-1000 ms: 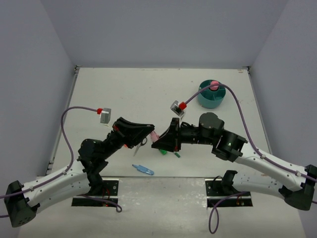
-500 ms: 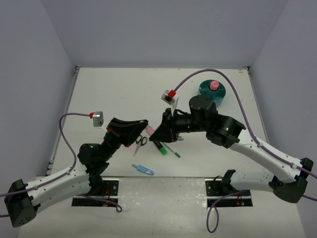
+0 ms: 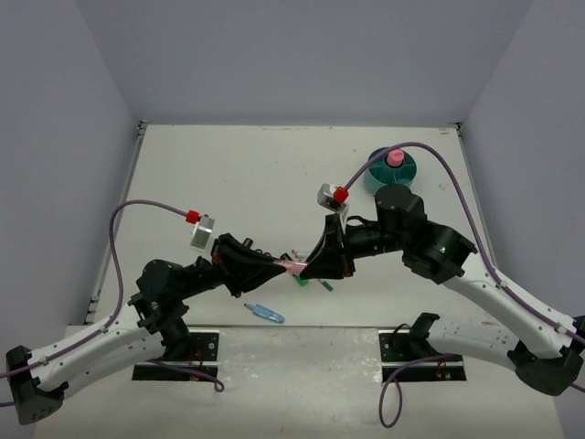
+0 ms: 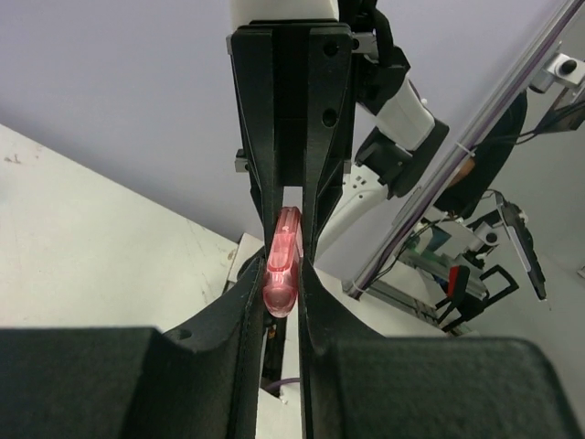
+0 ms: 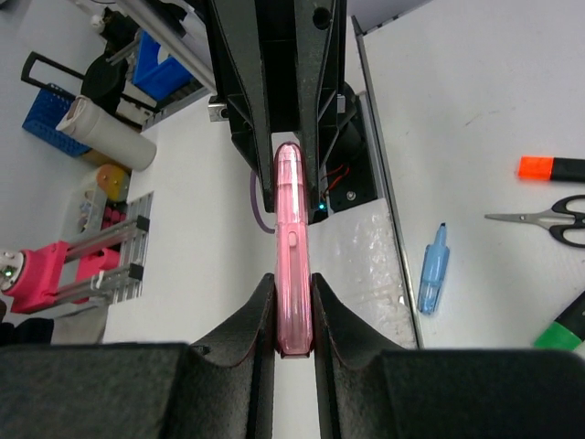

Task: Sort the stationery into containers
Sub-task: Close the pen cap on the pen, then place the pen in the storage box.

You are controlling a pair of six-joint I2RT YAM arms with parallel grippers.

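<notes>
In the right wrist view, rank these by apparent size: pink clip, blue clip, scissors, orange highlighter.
1. pink clip: looks largest, but it is nearest the camera, so its true size is unsure.
2. blue clip: next.
3. scissors and orange highlighter: both are cut off by the frame edge, so they cannot be ranked.

Left gripper [image 3: 276, 264] and right gripper [image 3: 305, 267] are still near the centre — pink clip [image 3: 291, 265] with them. Scissors [image 5: 545, 218] now hidden from above.
</notes>
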